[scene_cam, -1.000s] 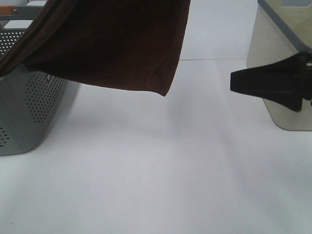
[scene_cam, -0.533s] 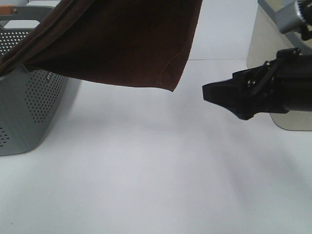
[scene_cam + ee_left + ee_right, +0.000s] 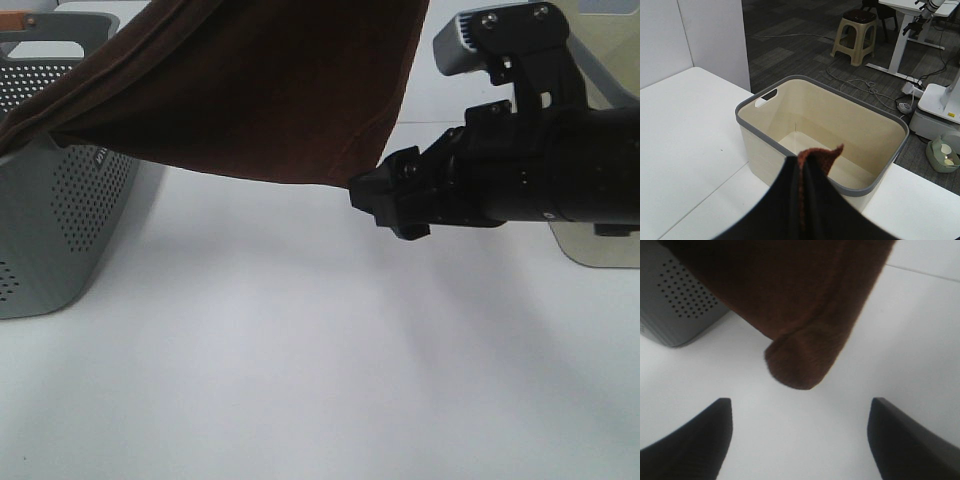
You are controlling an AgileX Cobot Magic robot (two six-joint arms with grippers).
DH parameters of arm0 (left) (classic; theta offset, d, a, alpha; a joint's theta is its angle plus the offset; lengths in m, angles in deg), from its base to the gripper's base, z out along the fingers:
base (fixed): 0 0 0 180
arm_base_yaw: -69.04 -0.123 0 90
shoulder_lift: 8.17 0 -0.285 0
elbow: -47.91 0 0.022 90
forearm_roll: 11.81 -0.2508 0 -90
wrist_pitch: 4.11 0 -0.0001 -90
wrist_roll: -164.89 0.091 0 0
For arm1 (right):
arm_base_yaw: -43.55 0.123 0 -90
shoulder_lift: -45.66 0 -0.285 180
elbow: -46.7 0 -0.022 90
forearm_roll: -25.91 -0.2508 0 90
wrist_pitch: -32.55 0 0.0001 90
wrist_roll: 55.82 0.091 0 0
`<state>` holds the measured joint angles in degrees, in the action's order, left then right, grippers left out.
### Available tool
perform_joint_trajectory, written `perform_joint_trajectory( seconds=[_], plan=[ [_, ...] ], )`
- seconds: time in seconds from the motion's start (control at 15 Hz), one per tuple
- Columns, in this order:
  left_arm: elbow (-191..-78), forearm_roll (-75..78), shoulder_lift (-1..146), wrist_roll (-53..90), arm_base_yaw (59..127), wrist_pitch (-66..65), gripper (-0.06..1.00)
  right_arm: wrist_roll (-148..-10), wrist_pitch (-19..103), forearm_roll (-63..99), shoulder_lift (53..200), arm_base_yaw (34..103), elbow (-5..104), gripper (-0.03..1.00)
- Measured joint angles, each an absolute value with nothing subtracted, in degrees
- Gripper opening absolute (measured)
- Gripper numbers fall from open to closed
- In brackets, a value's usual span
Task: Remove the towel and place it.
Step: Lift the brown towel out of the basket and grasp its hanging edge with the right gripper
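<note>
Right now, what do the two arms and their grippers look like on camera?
The right gripper is matte black and blocky, on a thick black cylindrical arm topped by a grey camera housing with screws. Its fingers are dark tapered wedges. The left gripper shows only as a plain black wedge. No cables or readable markings show.

right arm (image 3: pixel 530 185): matte black cylindrical housing. wrist camera (image 3: pixel 462 45): silver-grey casing on black bracket, screw heads visible. right gripper (image 3: pixel 800 402): black tapered fingers.
</note>
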<state>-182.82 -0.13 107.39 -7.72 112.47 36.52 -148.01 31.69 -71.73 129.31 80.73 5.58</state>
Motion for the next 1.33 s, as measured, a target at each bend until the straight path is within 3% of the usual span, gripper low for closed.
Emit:
perform_joint_trajectory(
  seconds=[0.47,0.93,1.33],
  plan=[
    [-182.8,-0.2,107.4,-7.8,112.5,36.5,0.0,-144.9,30.2,-72.7,142.0,80.8,14.8,0.71],
    [-182.8,-0.2,107.4,-7.8,112.5,36.5,0.0,-144.0,8.3,-73.6,143.0,80.8,15.8,0.71],
    [-182.8,-1.6,107.4,-7.8,112.5,36.5,0.0,-149.8,15.9,-73.8,138.4,80.8,15.9,0.71]
  ],
)
